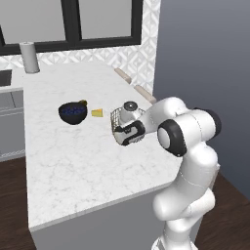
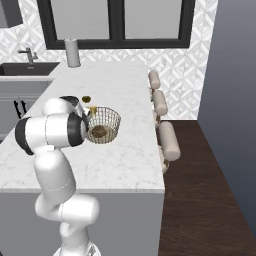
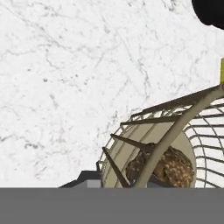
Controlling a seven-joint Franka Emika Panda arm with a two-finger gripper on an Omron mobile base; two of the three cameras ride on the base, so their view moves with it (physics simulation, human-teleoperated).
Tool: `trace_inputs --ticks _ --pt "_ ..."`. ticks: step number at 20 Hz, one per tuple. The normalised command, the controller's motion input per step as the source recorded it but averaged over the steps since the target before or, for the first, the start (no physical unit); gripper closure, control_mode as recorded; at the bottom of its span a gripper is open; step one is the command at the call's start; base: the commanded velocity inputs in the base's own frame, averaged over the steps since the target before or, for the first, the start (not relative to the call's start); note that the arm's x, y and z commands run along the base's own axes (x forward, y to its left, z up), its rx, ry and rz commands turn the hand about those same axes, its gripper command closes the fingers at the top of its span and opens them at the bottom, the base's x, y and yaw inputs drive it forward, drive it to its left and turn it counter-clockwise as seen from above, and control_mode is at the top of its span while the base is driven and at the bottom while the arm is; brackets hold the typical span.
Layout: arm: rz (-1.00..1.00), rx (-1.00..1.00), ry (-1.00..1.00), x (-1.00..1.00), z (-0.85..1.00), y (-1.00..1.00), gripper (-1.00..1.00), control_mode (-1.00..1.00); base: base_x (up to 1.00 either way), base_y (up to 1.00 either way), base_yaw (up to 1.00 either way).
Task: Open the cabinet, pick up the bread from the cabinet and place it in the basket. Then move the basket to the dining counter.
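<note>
The gold wire-mesh basket [image 2: 106,123] stands over the white marble dining counter [image 2: 125,160], near its right side. The brown bread [image 2: 100,132] lies on the basket's flat base. In the hand view the basket's rim [image 3: 175,127] runs down between the fingertips, with the bread [image 3: 173,168] just behind it. My gripper [image 3: 120,183] is shut on that rim. From the left base view the hand [image 1: 128,131] covers most of the basket [image 1: 115,119]. Whether the basket rests on the counter or hangs just above it I cannot tell. The cabinet is in view at the left.
A dark blue bowl [image 1: 72,112] and a yellow wedge [image 1: 97,113] lie left of the basket. A grey cylinder [image 1: 30,57] stands at the counter's far end. Padded stools [image 2: 167,140] line the right edge. A sink [image 2: 27,67] sits far left.
</note>
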Motion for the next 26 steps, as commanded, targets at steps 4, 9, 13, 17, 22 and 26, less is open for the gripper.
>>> trace_inputs --ticks 4,9,13,17,22,26 --pt "-0.04 0.06 0.0 0.37 -0.01 0.0 1.0 -1.0 0.0 0.0 0.0" --pt "-0.03 0.02 0.03 0.06 0.01 0.0 -1.0 -1.0 0.0 0.0 0.0" --pt "-0.05 0.0 0.03 -0.08 0.65 0.01 -1.0 -1.0 0.0 0.0 0.0" --pt "-0.05 0.0 0.01 -0.18 0.84 0.0 -1.0 -1.0 0.0 0.0 0.0" --pt "-0.27 0.05 0.09 -0.9 0.73 -0.12 -1.0 -1.0 0.0 0.0 0.0" --pt "-0.46 0.13 0.02 -1.0 0.21 -0.1 -1.0 -1.0 0.0 0.0 0.0"
